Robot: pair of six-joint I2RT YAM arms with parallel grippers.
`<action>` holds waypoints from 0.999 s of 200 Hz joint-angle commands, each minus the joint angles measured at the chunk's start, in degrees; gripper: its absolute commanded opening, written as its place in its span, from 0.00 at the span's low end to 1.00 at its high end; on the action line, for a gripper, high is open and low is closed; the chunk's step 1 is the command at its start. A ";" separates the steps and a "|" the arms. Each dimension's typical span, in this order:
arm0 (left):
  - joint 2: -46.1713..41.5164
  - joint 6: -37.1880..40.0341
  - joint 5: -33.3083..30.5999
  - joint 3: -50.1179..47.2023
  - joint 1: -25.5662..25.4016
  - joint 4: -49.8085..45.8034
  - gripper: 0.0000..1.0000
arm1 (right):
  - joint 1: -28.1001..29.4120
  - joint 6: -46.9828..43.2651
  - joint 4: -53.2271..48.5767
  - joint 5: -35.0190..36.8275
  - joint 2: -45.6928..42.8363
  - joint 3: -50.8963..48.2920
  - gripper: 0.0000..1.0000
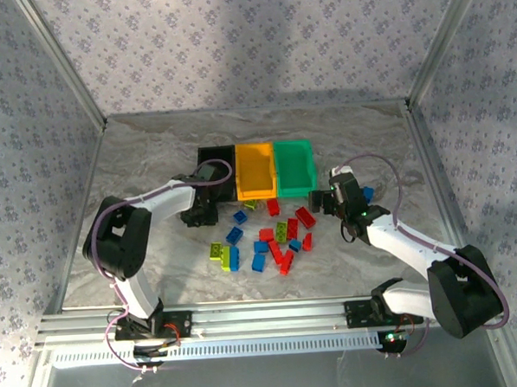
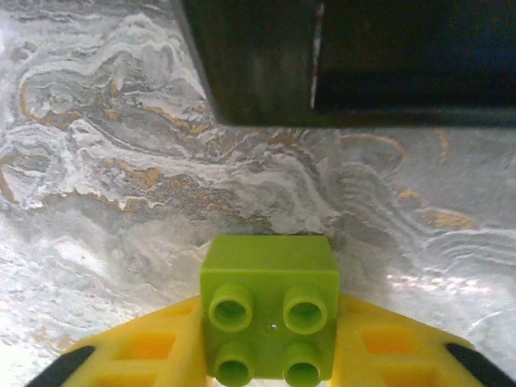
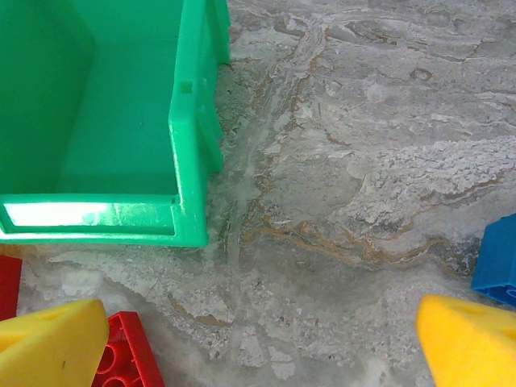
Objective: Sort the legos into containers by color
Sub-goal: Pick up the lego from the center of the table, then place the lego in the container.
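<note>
Legos (image 1: 274, 240): one lime brick (image 2: 270, 306) sits pinched in the left gripper (image 1: 199, 216) at seven o'clock of the black bin (image 1: 215, 161). The others lie scattered at six o'clock of the orange bin (image 1: 256, 172). The right gripper (image 1: 326, 200), spread wide, hangs at five o'clock of the green bin (image 1: 293, 166).

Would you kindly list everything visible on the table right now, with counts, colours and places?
black bin: one, black, left end of the bin row
orange-yellow bin: one, orange-yellow, middle of the row
green bin: one, green, right end of the row
red legos: about seven, red, scattered before the bins
blue legos: about seven, blue, same scatter, one apart by the right arm
loose lime legos: about four, lime green, same scatter
held lime brick: one, lime green, between the left gripper's fingers
table: one, marbled grey
left gripper: one, shut on the held lime brick, before the black bin
right gripper: one, open, empty, near the green bin
</note>
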 commanded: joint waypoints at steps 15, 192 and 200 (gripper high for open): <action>-2.63 0.07 0.61 0.86 -0.38 -0.48 0.29 | 0.61 -0.76 -0.50 1.38 -0.66 1.54 1.00; 9.10 7.48 -3.30 30.19 -1.48 -9.27 0.51 | 1.75 -1.54 -0.69 3.25 0.60 2.23 1.00; 7.73 7.19 -3.13 28.88 -1.68 -8.47 0.51 | 1.77 -1.54 -0.66 3.09 0.65 2.23 1.00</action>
